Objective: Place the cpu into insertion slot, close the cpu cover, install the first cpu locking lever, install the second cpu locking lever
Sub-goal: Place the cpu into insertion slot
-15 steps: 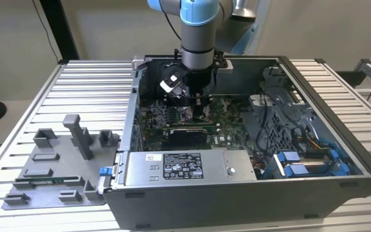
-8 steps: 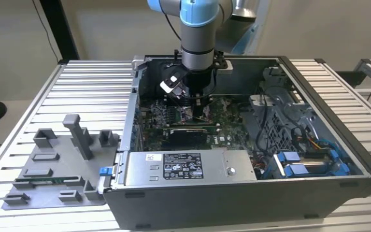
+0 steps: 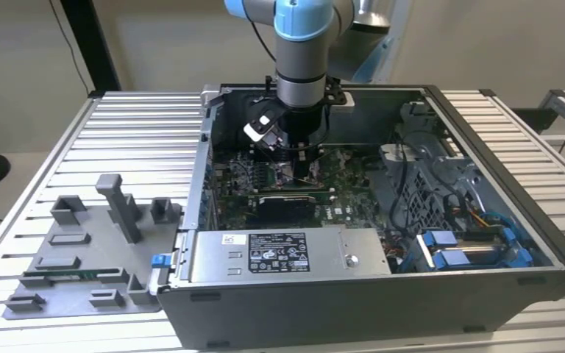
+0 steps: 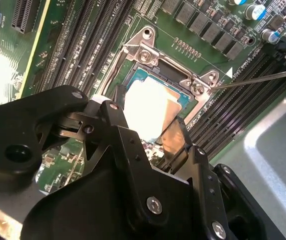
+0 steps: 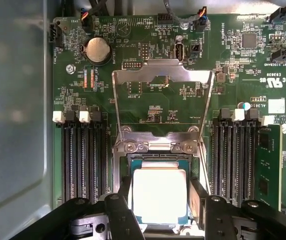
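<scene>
The cpu (image 5: 159, 195), a small square chip with a silvery top, lies flat in the insertion slot (image 5: 158, 158) on the green board. In the second wrist view the cpu (image 4: 150, 107) glares bright inside the insertion slot (image 4: 159, 75). My gripper (image 5: 159, 198) straddles it, one black finger tight against each of two opposite edges, shut on it. The cpu cover (image 5: 158, 68), a thin silvery frame, stands flipped open behind the slot. A thin locking lever (image 4: 263, 77) sticks out raised beside the slot. In the exterior view my gripper (image 3: 297, 168) reaches down into the open computer case.
Rows of black memory slots (image 5: 82, 160) flank the socket on both sides. A coin battery (image 5: 97, 50) sits beyond the cover. The labelled power supply (image 3: 277, 254) and blue drive bays (image 3: 459, 250) fill the case front. A grey fixture plate (image 3: 76, 257) lies at the exterior view's left.
</scene>
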Motion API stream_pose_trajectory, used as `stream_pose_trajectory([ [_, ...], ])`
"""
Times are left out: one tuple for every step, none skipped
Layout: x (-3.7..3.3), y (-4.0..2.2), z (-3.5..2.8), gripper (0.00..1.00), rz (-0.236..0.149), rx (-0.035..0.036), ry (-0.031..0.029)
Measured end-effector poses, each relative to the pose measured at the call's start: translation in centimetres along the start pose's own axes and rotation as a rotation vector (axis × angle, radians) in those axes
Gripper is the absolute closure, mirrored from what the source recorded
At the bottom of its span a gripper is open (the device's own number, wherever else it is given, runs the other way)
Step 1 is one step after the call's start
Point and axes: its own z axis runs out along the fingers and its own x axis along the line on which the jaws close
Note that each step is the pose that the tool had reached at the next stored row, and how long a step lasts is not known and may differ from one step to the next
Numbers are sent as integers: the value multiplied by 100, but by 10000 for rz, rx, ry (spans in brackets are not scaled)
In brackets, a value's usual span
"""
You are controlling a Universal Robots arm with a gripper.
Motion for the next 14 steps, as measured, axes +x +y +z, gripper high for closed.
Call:
stream_pose_trajectory([
  [0, 1, 2, 100, 0, 0, 0],
  [0, 1, 4, 100, -1, 0, 1],
  [0, 1, 7, 100, -1, -1, 1],
  [0, 1, 9, 100, -1, 0, 1],
  [-1, 1, 12, 100, -1, 0, 1],
  [-1, 1, 13, 100, -1, 1, 0],
  [-1, 1, 13, 100, -1, 1, 1],
  [-1, 1, 14, 100, -1, 1, 1],
  [0, 1, 14, 100, -1, 0, 2],
  [0, 1, 14, 100, -1, -1, 3],
  [0, 1, 15, 100, -1, -1, 3],
  [0, 1, 15, 100, -1, -1, 4],
  [0, 1, 15, 100, -1, -1, 3],
  [0, 1, 15, 100, -1, -1, 3],
])
